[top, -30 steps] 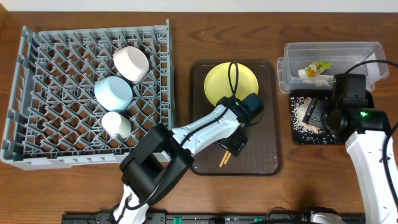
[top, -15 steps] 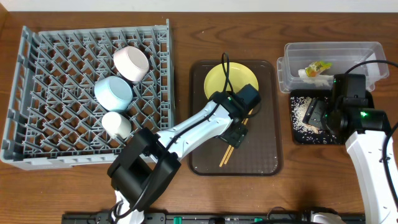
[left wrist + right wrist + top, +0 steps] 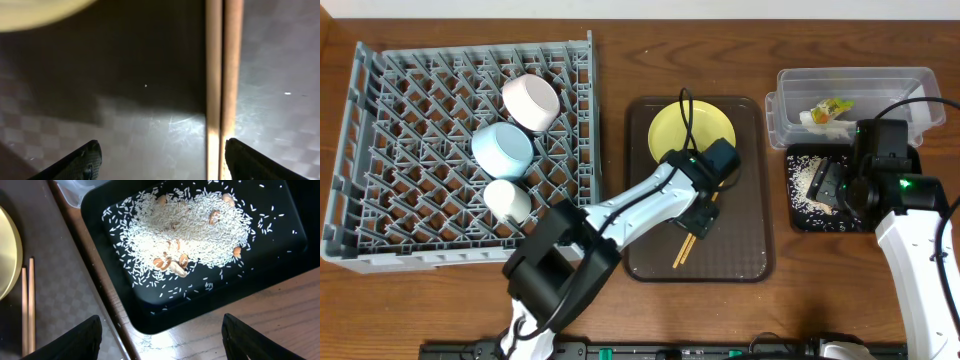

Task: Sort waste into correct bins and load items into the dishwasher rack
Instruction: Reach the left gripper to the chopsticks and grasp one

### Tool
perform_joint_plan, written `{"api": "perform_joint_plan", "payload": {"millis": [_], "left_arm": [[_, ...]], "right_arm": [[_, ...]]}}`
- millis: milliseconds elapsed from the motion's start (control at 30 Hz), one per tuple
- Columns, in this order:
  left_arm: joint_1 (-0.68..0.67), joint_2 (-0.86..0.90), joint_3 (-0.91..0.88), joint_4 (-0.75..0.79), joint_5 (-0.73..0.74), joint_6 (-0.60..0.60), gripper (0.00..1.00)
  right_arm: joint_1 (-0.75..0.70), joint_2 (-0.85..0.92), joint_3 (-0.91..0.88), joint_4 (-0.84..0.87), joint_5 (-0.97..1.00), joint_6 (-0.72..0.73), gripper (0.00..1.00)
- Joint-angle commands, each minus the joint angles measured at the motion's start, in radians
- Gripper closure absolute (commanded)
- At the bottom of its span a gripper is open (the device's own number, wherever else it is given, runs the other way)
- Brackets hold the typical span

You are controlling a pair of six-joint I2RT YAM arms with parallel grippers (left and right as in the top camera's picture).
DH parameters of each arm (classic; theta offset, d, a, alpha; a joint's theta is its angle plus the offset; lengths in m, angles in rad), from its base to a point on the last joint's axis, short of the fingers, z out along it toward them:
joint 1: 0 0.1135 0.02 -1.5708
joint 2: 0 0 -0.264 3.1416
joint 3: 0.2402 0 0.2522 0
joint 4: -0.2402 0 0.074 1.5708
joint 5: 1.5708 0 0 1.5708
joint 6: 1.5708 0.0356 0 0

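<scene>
My left gripper [image 3: 699, 216] is open, low over the brown serving tray [image 3: 740, 250]. The wooden chopsticks [image 3: 223, 75] lie side by side between its fingers [image 3: 162, 162], close to the right one; their ends show in the overhead view [image 3: 679, 254]. The yellow plate [image 3: 682, 128] sits at the tray's back. My right gripper [image 3: 832, 186] is open and empty above the black tray [image 3: 150, 315], which holds rice grains [image 3: 185, 230]. The green-and-orange wrapper [image 3: 831, 109] lies in the clear tub [image 3: 890, 75]. The white bowl [image 3: 530, 102], blue bowl [image 3: 502, 150] and pale cup [image 3: 507, 200] sit in the grey rack [image 3: 470, 258].
The rack fills the table's left side. The brown tray is in the middle, with the tub and black tray [image 3: 840, 224] at the right. Some brown bits lie among the rice. The right wrist view also shows the chopsticks [image 3: 27, 310] and the plate's edge [image 3: 5, 255].
My left gripper has shifted a little toward the plate along the chopsticks, then held still. The right arm has not moved.
</scene>
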Motion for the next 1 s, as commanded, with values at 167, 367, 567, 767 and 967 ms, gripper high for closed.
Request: {"api": "perform_joint_plan", "payload": {"millis": [167,367,567,767,967], "left_arm": [[0.002,0.056,-0.011,0.011,-0.022,-0.013,0.2],[0.002,0.08,-0.013,0.004,-0.022,-0.014,0.2],[0.002,0.08,-0.013,-0.012,0.045,-0.013,0.54],[0.002,0.078,-0.011,-0.027,0.147,-0.013,0.71],[0.003,0.055,-0.009,-0.08,0.158,-0.013,0.81]], "right_arm": [[-0.006,-0.014,0.007,-0.008,0.01,-0.001,0.25],[-0.006,-0.014,0.007,-0.009,0.01,-0.002,0.25],[-0.006,-0.014,0.007,-0.009,0.01,-0.001,0.25],[-0.006,-0.014,0.007,-0.012,0.01,-0.001,0.25],[-0.006,-0.014,0.007,-0.017,0.01,-0.001,0.25]]}}
